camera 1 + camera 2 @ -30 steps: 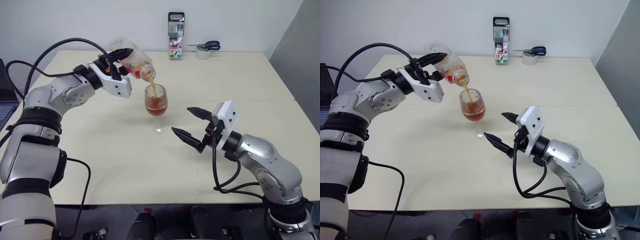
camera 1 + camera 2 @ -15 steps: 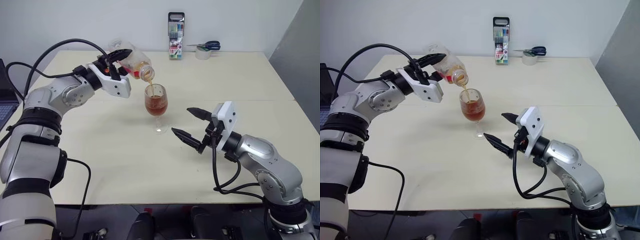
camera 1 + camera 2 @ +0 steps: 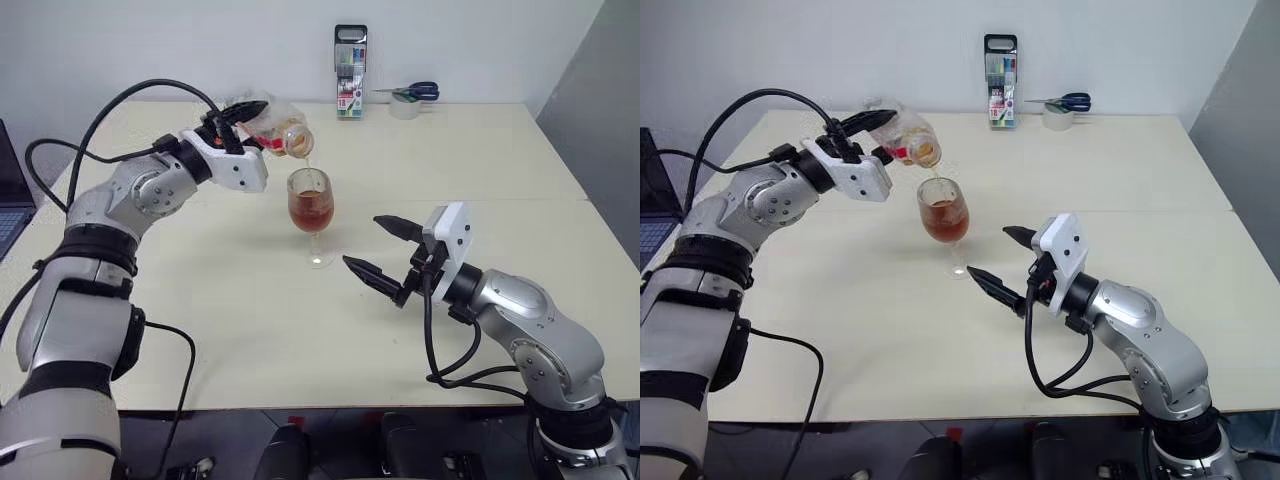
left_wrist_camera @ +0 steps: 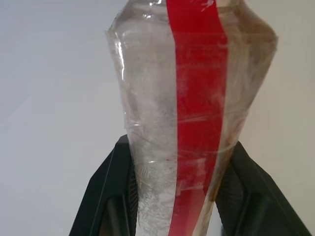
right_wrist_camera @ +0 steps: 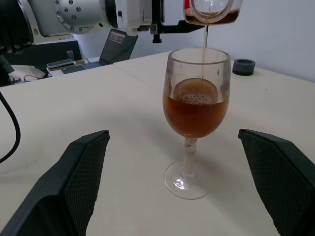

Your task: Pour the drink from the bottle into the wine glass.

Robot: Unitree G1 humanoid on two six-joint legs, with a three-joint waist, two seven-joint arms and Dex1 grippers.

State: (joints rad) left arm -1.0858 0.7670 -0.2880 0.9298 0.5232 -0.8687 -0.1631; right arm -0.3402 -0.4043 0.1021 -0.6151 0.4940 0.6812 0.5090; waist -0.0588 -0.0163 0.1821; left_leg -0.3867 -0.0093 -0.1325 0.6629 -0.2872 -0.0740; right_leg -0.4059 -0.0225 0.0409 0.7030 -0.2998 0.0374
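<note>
Tipped back a little, the crinkled clear bottle (image 3: pixel 272 128) clenched in left jaws thinly streams amber drink (image 5: pixel 197 114) into the round-bowled wine glass (image 3: pixel 310 212); right jaws gape.

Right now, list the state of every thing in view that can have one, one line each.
bottle: uncapped, tipped mouth-down over the glass, nearly empty.
drink: thin stream falling, most already in the bowl.
wine glass: upright on the table, about half full.
left pincer: shut on the bottle.
right pincer: open, empty, beside the glass.
marker case: standing upright.
</note>
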